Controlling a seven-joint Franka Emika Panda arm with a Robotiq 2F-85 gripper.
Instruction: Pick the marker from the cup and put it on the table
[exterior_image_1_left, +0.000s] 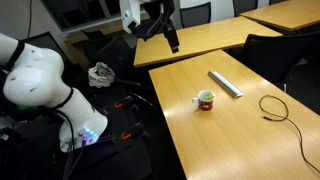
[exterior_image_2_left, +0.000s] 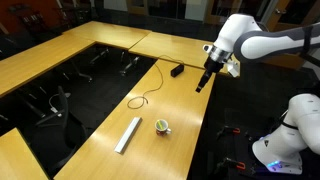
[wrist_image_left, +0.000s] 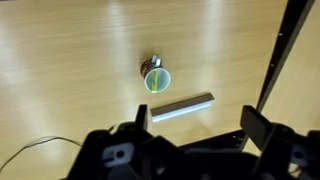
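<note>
The cup (exterior_image_1_left: 205, 100) is a small mug, mostly dark red outside and white inside, standing on the light-wood table (exterior_image_1_left: 230, 140). It also shows in an exterior view (exterior_image_2_left: 162, 126) and from above in the wrist view (wrist_image_left: 156, 76). The marker (wrist_image_left: 156, 79) is a thin yellow stick inside the cup. My gripper (exterior_image_1_left: 173, 45) hangs high above the table, well away from the cup, and shows in an exterior view (exterior_image_2_left: 199, 86). In the wrist view the gripper (wrist_image_left: 196, 122) has its fingers spread wide and empty.
A long grey flat bar (exterior_image_1_left: 226, 84) lies beside the cup (exterior_image_2_left: 128, 135) (wrist_image_left: 181, 107). A black cable (exterior_image_1_left: 276, 106) curls on the table (exterior_image_2_left: 141, 100). A dark small object (exterior_image_2_left: 177, 70) lies farther along. Other wooden tables (exterior_image_1_left: 250, 30) and chairs stand around.
</note>
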